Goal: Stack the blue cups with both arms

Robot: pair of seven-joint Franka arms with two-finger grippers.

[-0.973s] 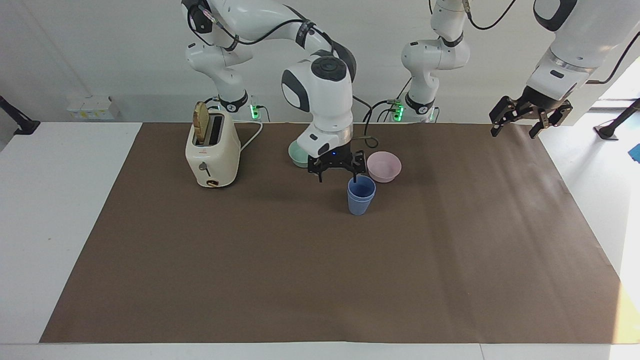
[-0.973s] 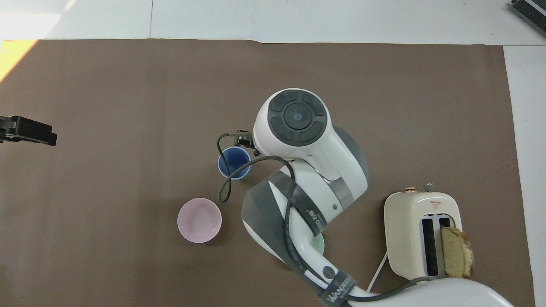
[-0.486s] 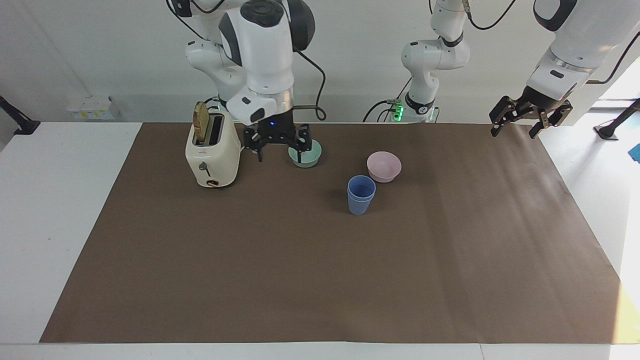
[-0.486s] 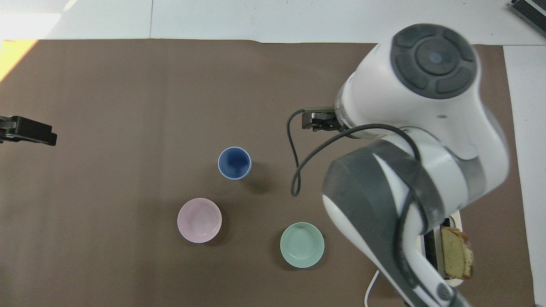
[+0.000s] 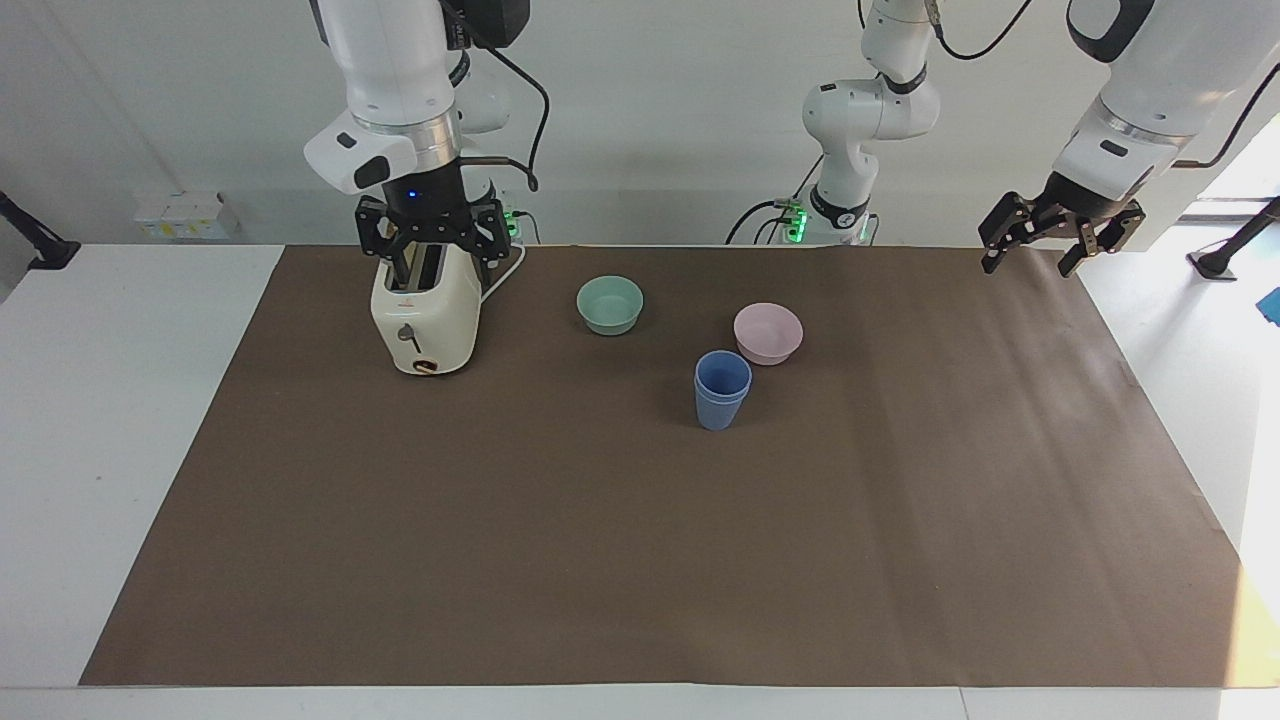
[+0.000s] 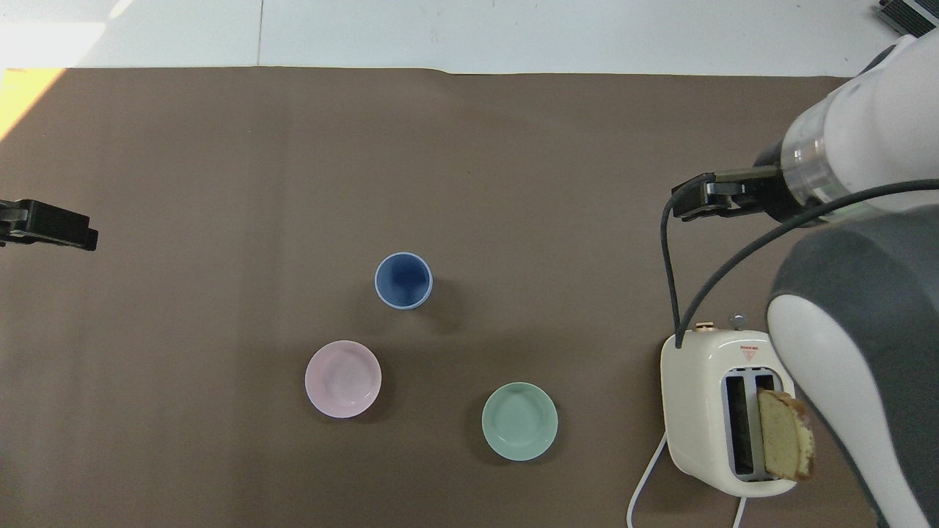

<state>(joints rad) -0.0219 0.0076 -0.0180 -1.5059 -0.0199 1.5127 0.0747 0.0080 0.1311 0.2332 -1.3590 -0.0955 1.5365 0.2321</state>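
The blue cups (image 5: 722,389) stood nested as one stack, just beside the pink bowl (image 5: 768,333), so the stacking looked done. The right gripper (image 5: 431,238) hung over the toaster (image 5: 424,310), well apart from that bowl, jaws wide and empty. The left gripper (image 5: 1060,232) waited over the mat's edge, likewise agape; only retreat seemed left.

You see matt plastic blue cups (image 5: 722,388), a glossy cream toaster (image 5: 425,310), and a matt brown paper sheet (image 5: 640,540) covering your bench.
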